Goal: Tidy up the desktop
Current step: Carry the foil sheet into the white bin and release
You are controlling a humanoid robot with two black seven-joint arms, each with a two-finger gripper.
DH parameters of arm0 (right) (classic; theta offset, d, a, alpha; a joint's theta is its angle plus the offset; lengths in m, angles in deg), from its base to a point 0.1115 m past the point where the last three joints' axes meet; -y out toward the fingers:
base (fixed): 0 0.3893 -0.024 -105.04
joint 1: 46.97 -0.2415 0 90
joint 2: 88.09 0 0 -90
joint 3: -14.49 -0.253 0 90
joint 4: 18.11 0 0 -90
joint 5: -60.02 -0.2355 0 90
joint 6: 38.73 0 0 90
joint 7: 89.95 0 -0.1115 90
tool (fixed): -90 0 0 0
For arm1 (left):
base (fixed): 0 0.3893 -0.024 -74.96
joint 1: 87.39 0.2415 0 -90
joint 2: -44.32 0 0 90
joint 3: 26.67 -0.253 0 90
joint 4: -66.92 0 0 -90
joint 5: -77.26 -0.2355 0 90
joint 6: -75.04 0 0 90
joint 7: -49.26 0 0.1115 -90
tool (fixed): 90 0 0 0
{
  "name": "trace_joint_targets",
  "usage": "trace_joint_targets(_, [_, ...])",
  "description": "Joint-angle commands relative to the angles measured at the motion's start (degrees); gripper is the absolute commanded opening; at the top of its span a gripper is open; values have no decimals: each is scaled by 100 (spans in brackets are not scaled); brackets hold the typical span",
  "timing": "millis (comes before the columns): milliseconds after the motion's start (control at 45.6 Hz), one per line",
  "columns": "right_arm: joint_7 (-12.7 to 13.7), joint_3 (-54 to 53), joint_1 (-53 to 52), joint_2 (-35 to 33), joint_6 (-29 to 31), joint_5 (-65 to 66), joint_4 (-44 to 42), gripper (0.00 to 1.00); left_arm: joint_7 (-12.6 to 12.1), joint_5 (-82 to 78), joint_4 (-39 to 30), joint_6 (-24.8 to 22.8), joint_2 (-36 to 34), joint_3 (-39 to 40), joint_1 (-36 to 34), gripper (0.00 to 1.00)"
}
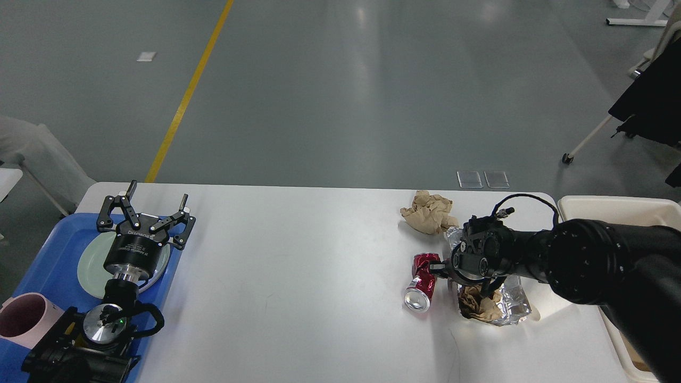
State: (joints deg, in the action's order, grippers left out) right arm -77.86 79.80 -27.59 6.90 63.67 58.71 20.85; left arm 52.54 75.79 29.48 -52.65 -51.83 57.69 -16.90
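The white desktop [298, 266] holds rubbish at its right side: a crushed red can [422, 279] lying on its side, a silver foil bag [513, 306] with brown paper [476, 307] in its mouth, and a crumpled brown paper wad [428, 213] further back. My right gripper [439, 268] is low over the foil bag, its dark tip right beside the can's top end. Its fingers cannot be told apart. My left gripper [157, 192] is open and empty above the pale green plate [90, 266].
A blue tray [48, 255] at the left edge holds the plate and a pink cup [24, 319]. A cream bin [612, 205] stands off the table's right edge. My right forearm covers the table's right front area.
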Motion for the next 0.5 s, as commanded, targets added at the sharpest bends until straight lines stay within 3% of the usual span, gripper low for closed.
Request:
trace_joint_targets(0, [56, -36, -31, 10, 77, -1, 51, 0, 6, -2, 0, -1, 0, 2, 0, 96])
trace_joint_targets(197, [372, -194, -312, 19, 130, -1, 463, 0, -3, -2, 0, -1, 0, -7, 0, 96])
trace_joint_targets(483, [399, -97, -1832, -227, 157, -194, 2370, 0, 6, -2, 0, -1, 0, -7, 0, 96])
